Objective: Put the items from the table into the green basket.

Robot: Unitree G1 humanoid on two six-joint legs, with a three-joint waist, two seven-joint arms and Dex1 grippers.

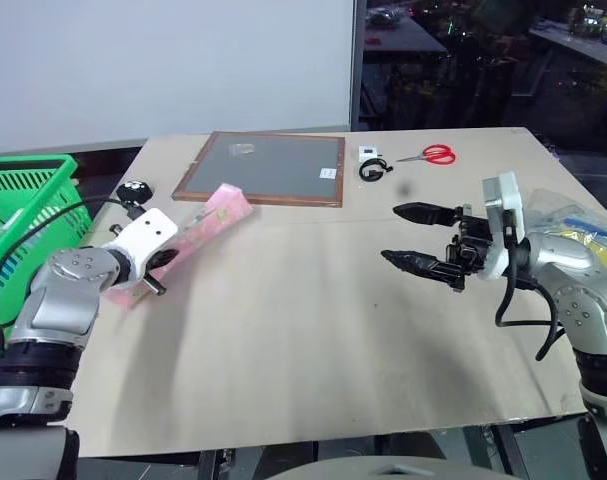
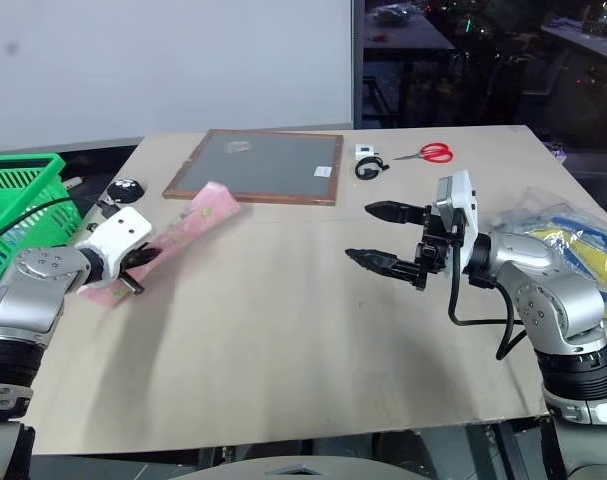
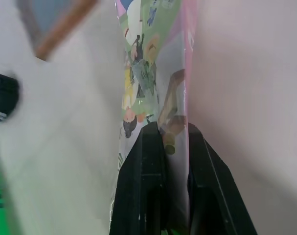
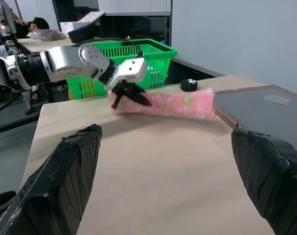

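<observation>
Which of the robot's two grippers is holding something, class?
The left gripper: its fingers are shut on one end of the pink box. The right gripper is open above the bare table, holding nothing.

Beyond your table, a plain white wall panel [image 1: 163,60] fills eleven to twelve o'clock, while at one o'clock a dark room holds other tables [image 1: 408,35] under scattered lights.
</observation>
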